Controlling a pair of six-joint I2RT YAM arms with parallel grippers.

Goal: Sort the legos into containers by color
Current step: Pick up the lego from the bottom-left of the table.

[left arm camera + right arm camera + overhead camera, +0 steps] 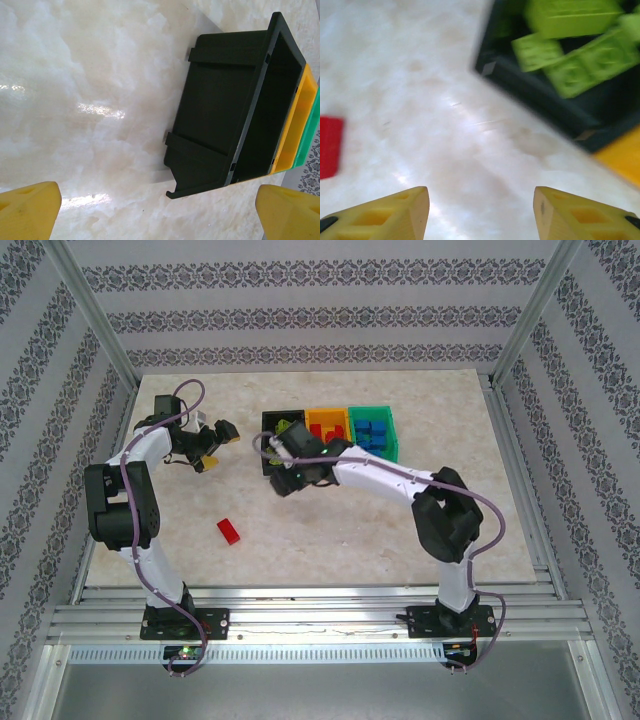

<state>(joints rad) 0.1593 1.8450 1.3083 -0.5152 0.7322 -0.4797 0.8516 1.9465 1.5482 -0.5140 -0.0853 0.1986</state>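
Observation:
The three joined containers stand at mid-table: a black bin (pixel 272 422) with lime legos (pixel 570 45), an orange bin (pixel 316 416) with red legos (pixel 331 431), and a green bin (pixel 392 432) with blue legos (pixel 372 433). One red lego (pixel 229 530) lies alone on the table and also shows at the left edge of the right wrist view (pixel 330 147). My right gripper (pixel 480 215) hangs open and empty over bare table just in front of the black bin (pixel 540 100). Left of the bins, my left gripper (pixel 218 447) is wide open and empty, facing the black bin's side (pixel 220 110).
The marble-patterned table (pixel 350 530) is walled by patterned panels and aluminium posts. A slatted metal rail (pixel 320 615) runs along the near edge by the arm bases. The right arm (pixel 400 480) stretches across in front of the bins.

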